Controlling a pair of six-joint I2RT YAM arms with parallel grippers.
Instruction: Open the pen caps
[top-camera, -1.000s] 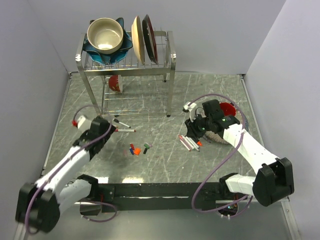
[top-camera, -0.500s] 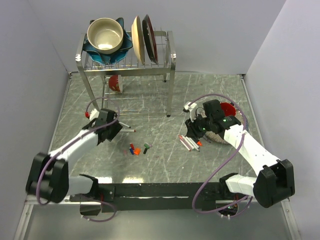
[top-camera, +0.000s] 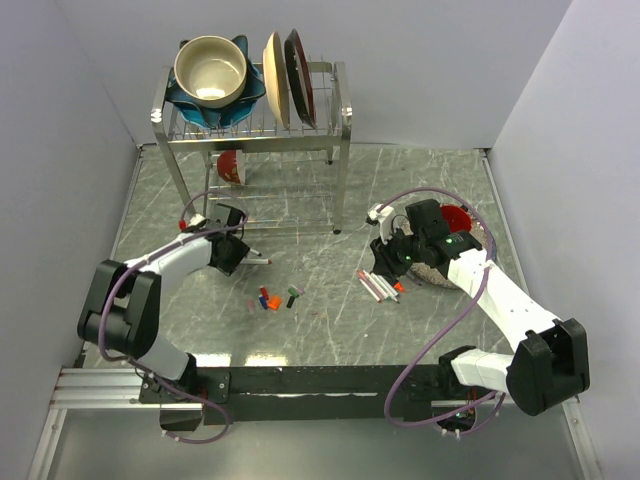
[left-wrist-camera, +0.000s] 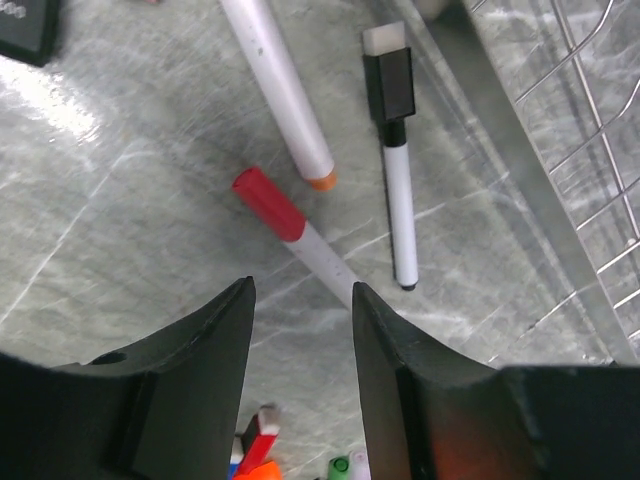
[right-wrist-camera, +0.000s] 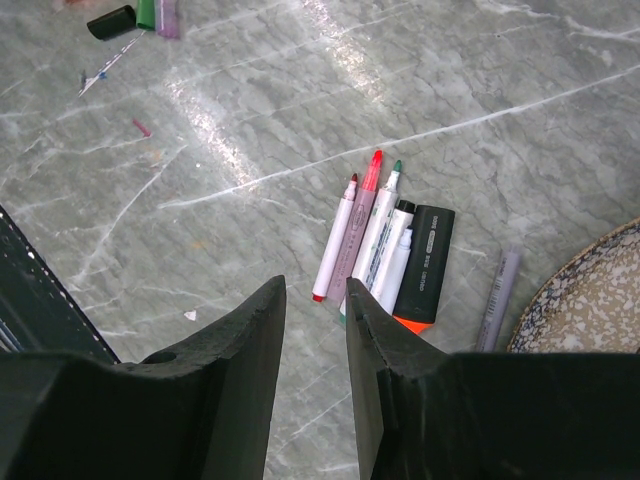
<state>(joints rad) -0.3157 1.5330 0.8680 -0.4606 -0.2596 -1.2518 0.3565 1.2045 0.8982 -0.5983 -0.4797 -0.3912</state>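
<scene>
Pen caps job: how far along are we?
Done: several uncapped pens lie by the right gripper, and loose caps sit mid-table. In hand: the left gripper is open above the red-capped pen, jaws not clamped. Left: that cap and the black-capped pen beside it.

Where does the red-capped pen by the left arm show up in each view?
Top external: the red-capped pen lies left of centre, before the dish rack.
Left wrist: mid-frame, barrel running down behind the right-hand finger.
Right wrist: not in it.
Shared landmark: the loose caps, at the left wrist view's bottom edge and the right wrist view's top left.
</scene>
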